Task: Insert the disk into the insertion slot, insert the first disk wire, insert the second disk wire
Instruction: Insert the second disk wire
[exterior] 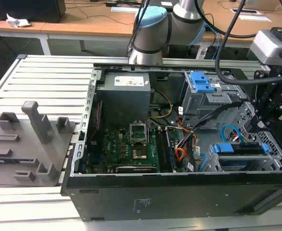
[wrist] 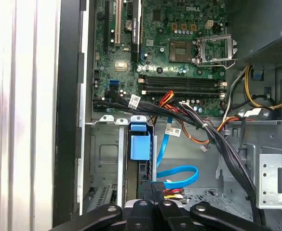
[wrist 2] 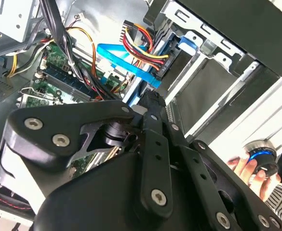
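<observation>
Black sheet metal of the computer case (exterior: 179,197) is filling the foreground of the exterior view, lying open on a slatted table (exterior: 39,82). Toward the exterior view's right, the disk (exterior: 242,150) is sitting in the insertion slot (exterior: 275,144), its blue carrier showing. The second disk wire (exterior: 227,131) is looping just above it, and the gripper (exterior: 252,124) is hanging over that corner.

Next, in the second wrist view, the gripper's black linkage (wrist 2: 150,144) is crowding the front; its jaws are clenched on nothing. Beyond it the first disk wire (wrist 2: 141,48) and the blue cable (wrist 2: 126,60) are meeting at dark plugs. A person's hand (wrist 2: 249,168) is holding a knob.

Lastly, in the first wrist view, the blue carrier (wrist: 140,142) is standing in the grey bay (wrist: 104,154) beside the looping blue cable (wrist: 179,175).
</observation>
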